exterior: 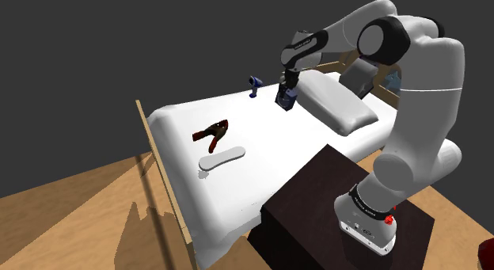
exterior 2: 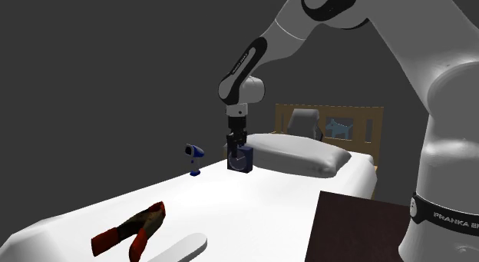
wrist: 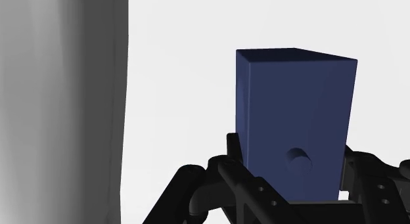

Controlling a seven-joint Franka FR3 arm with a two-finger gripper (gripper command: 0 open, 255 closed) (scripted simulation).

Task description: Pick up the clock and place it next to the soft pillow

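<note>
Dark-blue clock (exterior 2: pixel 240 159) hangs clasped between the fingers of the gripper (exterior 2: pixel 237 147), low over the white bed (exterior 2: pixel 253 210) (whether it touches the sheet I cannot tell). The grasp is from above, likely so it can be set down standing. Its long axis runs straight down from the gripper, knobbed back toward the wrist camera. Just beside the gripper lies the pillow (exterior 2: pixel 299 151).
</note>
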